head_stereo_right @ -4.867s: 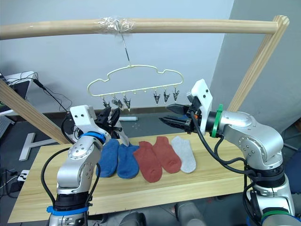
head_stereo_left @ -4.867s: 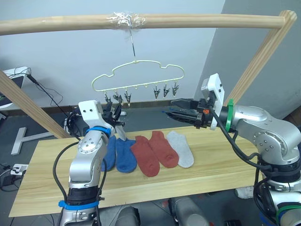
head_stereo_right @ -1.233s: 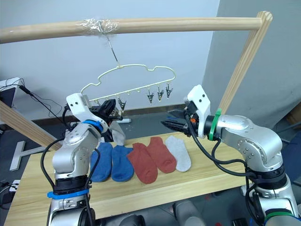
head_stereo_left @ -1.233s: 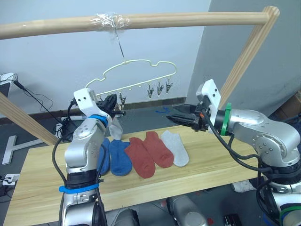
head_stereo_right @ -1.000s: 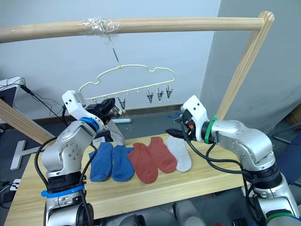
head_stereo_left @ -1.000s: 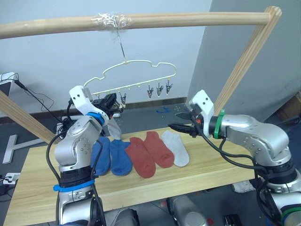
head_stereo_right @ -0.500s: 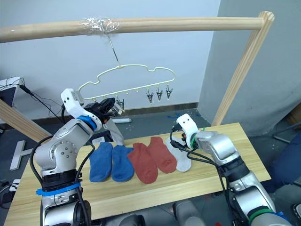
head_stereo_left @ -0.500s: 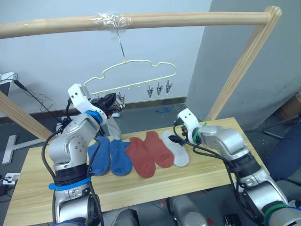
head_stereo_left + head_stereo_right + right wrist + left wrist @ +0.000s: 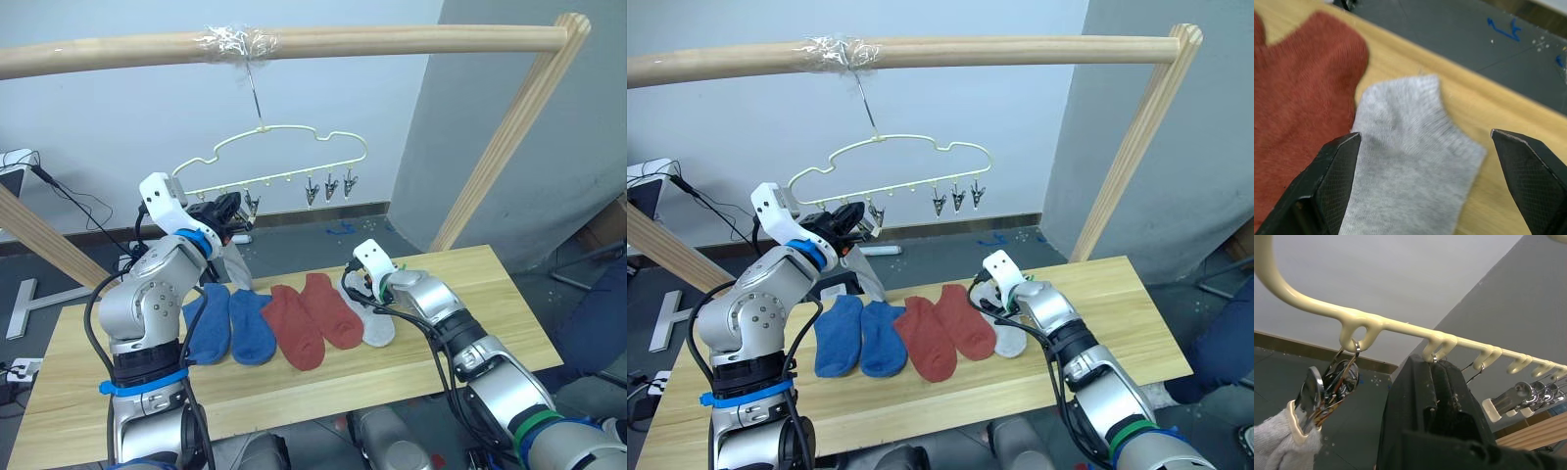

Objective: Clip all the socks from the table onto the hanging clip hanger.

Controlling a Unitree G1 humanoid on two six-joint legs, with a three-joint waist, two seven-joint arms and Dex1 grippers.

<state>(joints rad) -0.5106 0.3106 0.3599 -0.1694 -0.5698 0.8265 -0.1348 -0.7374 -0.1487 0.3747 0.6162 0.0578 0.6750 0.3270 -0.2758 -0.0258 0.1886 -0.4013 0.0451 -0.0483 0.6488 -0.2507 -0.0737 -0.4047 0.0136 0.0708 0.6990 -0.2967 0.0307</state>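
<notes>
The right claw (image 9: 1430, 181) is wide open just over the grey sock (image 9: 1410, 161) on the table (image 9: 441, 333). Next it should drop down and pinch it. The left claw (image 9: 1435, 396) looks shut by the hanger (image 9: 284, 147).

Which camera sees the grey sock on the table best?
The right wrist view: the grey sock lies large between the right gripper's open fingers, its cuff and knit clear, beside a red sock. The left and right eye views show it small, partly behind that gripper. The left wrist view shows a different grey sock held in a clip.
</notes>
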